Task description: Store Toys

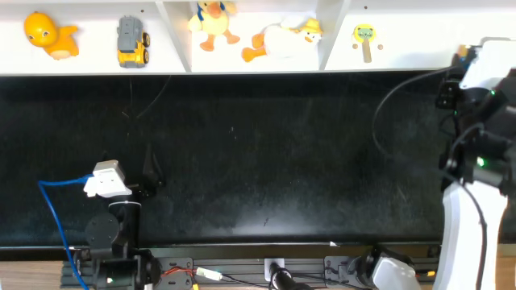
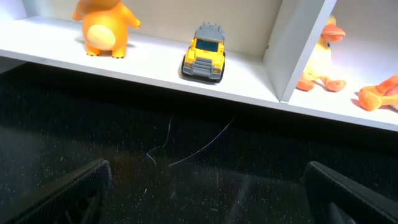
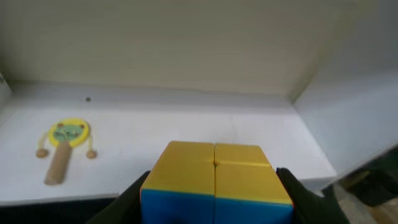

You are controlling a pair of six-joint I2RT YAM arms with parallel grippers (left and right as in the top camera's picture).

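**Toy shelf, three bays: contents**

White shelf (image 1: 89,64) runs along 12 o'clock of the black mat (image 1: 282,161).
Bay at 11 o'clock: orange dragon-like figure (image 1: 50,35), yellow toy truck (image 1: 132,42).
Bay at 12 o'clock: upright plush duck (image 1: 214,22), lying plush duck (image 1: 282,40).
Bay at 1 o'clock: rattle drum (image 1: 365,39).
Right gripper (image 3: 214,202), at 2 o'clock, faces this bay and is clamped on a yellow-and-blue cube (image 3: 214,180).
Left gripper (image 2: 205,199), at 8 o'clock over the mat, has its fingers spread wide and holds nothing.

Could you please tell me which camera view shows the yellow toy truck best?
The left wrist view: the yellow toy truck faces the camera, upright on the shelf. The top view gives it from above, in the leftmost compartment. The right wrist view faces another compartment, with a rattle drum.
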